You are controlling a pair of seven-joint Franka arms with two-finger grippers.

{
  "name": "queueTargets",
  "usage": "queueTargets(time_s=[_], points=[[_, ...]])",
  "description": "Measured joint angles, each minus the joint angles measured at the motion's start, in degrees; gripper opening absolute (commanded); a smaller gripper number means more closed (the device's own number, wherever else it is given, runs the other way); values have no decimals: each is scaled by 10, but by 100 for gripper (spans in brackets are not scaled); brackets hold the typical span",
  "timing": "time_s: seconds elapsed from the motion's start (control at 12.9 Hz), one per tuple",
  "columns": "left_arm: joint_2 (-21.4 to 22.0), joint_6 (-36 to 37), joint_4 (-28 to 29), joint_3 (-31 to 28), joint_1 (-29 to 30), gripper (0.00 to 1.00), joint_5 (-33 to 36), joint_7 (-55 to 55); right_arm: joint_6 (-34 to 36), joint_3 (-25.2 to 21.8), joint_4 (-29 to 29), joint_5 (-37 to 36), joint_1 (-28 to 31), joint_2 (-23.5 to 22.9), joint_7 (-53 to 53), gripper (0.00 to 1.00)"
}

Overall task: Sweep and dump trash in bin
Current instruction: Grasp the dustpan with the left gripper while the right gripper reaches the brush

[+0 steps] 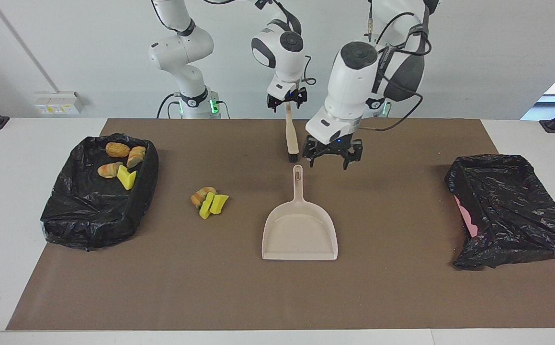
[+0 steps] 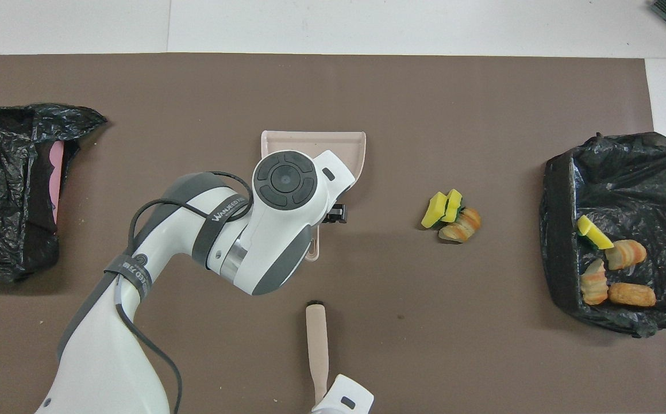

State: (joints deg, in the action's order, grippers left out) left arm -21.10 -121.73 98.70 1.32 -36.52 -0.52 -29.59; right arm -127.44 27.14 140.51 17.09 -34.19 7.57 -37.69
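Left arm bent forward over mid-table, wrist pointing down. Left gripper (image 1: pixel 331 158) hangs with fingers spread wide, holding nothing, over the handle of the beige plastic dustpan (image 1: pixel 300 229).

Right arm raised near its base. Right gripper (image 1: pixel 287 103) is just starting to close at the handle top of the beige black-bristled brush (image 1: pixel 290 138), bristles down.

Loose trash pile of yellow sponge wedges and a bread-like lump (image 1: pixel 209 200) lies on the brown mat (image 1: pixel 210 287), between the dustpan and the black-lined bin (image 1: pixel 90 215) at the right arm's end.

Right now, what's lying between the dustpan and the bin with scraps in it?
A small pile of trash on the mat: yellow sponge pieces and a bread-like lump, between the dustpan and the bin. Both views show it.
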Motion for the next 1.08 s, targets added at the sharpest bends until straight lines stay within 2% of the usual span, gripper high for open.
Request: queueTargets(time_s=[0.08, 0.23, 0.31, 0.39, 0.62, 0.7, 0.85, 1.08], points=[[-8, -8, 3, 0, -4, 100, 0, -8, -1, 0, 0, 0, 0, 0, 0, 31], [-17, -13, 3, 1, -9, 100, 0, -16, -1, 0, 0, 0, 0, 0, 0, 19], [-18, -13, 3, 1, -9, 92, 0, -16, -2, 0, 1, 0, 0, 0, 0, 8], [-18, -13, 3, 1, -9, 78, 0, -16, -2, 0, 1, 0, 0, 0, 0, 0], [-18, -12, 5, 0, -13, 37, 0, -16, -2, -1, 2, 0, 0, -1, 0, 0], [-18, -11, 5, 1, -16, 32, 0, -16, -2, -2, 2, 0, 0, -1, 0, 0], [-17, -8, 5, 0, -21, 9, 17, -17, 29, -6, -6, -1, 3, 2, 0, 0], [-15, -8, -3, -1, -22, 1, 52, -16, 122, -9, -22, -3, 45, 51, 40, 0]])
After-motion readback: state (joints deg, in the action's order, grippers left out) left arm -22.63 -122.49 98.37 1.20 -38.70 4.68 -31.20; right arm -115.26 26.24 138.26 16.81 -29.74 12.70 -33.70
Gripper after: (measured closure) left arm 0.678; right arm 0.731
